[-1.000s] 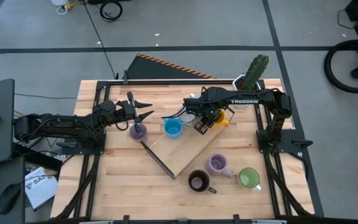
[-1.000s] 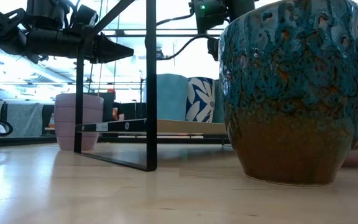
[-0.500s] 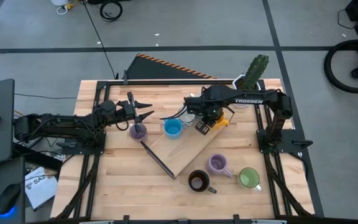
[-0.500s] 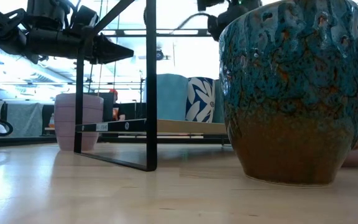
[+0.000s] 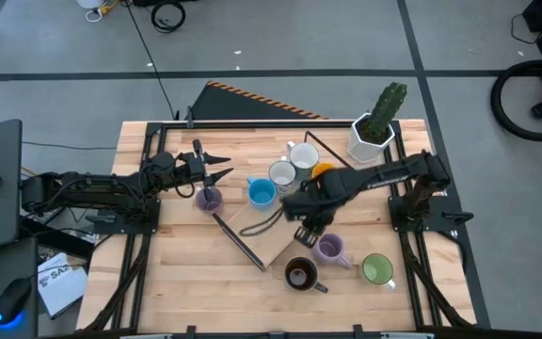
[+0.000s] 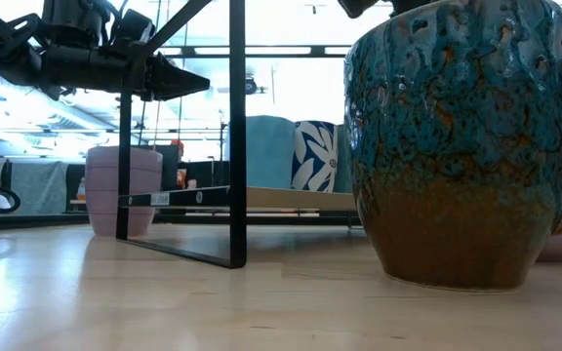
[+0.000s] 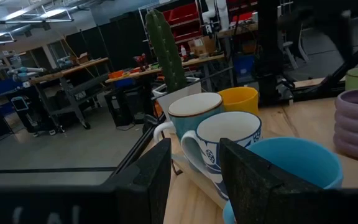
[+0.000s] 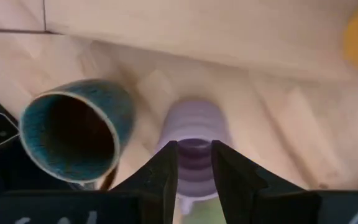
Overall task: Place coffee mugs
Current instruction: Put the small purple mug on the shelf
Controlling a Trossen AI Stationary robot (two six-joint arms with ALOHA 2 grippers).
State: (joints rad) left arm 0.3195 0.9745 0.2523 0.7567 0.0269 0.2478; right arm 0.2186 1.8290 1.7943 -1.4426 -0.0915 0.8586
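Eight mugs show in the high view. Blue [image 5: 262, 193], pale grey [image 5: 281, 174], white [image 5: 302, 157] and orange [image 5: 324, 170] stand in a row. One lavender mug [image 5: 208, 198] stands at the left. A second lavender mug [image 5: 329, 249], the dark brown mug [image 5: 299, 274] and the green mug [image 5: 376, 270] stand near the near edge. My right gripper [image 5: 310, 229] hangs open over the second lavender mug [image 8: 194, 149], its fingers framing it from above. My left gripper [image 5: 224, 168] waits open above the left lavender mug, facing the blue mug [image 7: 291, 168].
A wooden board with a black metal frame [image 5: 276, 226] lies slantwise mid-table; its upright bar [image 6: 234, 146] shows in the low view. The white faceted pot with a cactus [image 5: 370, 139] stands at the far right. The brown mug [image 8: 73, 134] sits close beside the lavender one.
My right arm has swung from over the orange mug at the far side toward the near edge, and now hangs above the lavender mug beside the brown one. Both pale mugs have come into plain view. My left arm has kept still.
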